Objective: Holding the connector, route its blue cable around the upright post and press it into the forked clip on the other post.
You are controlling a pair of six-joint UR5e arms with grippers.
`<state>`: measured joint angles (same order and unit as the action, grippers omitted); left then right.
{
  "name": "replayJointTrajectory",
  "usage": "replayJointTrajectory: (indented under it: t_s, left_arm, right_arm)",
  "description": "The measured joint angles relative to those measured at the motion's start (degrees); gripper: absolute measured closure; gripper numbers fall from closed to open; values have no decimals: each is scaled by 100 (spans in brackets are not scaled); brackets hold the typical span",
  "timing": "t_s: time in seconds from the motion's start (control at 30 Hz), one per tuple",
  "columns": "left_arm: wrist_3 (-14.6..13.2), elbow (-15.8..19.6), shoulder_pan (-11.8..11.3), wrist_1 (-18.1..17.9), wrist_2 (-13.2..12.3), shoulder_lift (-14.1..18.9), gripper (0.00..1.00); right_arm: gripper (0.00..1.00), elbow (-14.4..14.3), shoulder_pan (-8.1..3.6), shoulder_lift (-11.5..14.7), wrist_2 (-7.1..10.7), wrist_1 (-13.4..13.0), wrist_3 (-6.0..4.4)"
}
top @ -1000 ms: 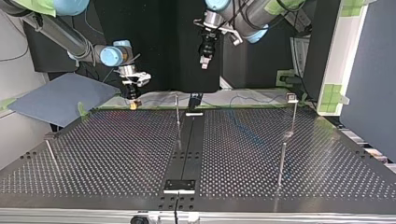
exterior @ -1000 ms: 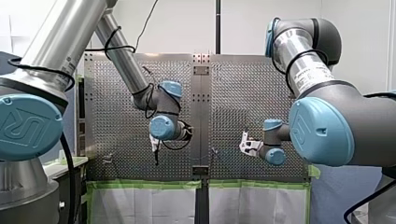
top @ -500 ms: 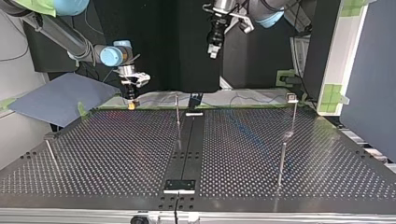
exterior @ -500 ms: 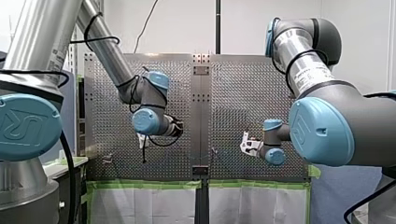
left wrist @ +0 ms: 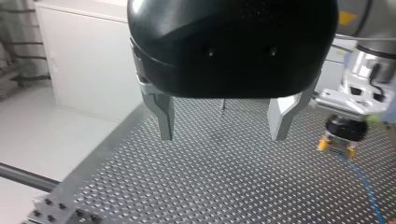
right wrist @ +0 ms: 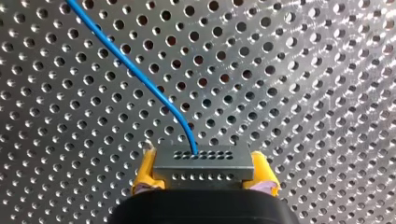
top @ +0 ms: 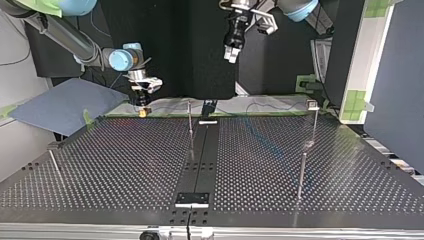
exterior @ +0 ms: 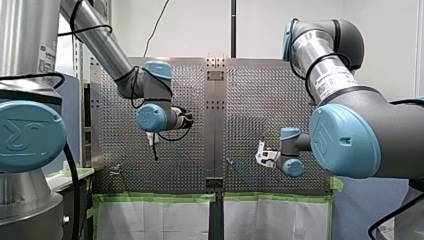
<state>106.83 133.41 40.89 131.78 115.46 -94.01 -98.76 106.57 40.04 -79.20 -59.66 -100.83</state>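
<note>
While my right jaws clench the grey rectangular connector point(right wrist: 203, 162) on the thin blue cable point(right wrist: 140, 77), my left jaws hang released over the perforated surface point(left wrist: 224, 191).

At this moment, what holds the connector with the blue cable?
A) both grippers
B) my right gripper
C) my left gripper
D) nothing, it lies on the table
B: the right wrist view shows the connector clamped in my right gripper, between its yellow pads, the blue cable leaving it; my left gripper is open and empty.
</note>
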Motion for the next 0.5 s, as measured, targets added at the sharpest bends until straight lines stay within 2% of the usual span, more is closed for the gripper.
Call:
replayJointTrajectory:
  t_s: [0.3,0.5]
  left_arm:
    - [4,191,-1,-333,-113,71,0]
    - [6,215,0,-361,-132,72,0]
  right_arm:
    - [100,0,48,0,-40,67,20]
    - [100,-1,61,44,-90,192,187]
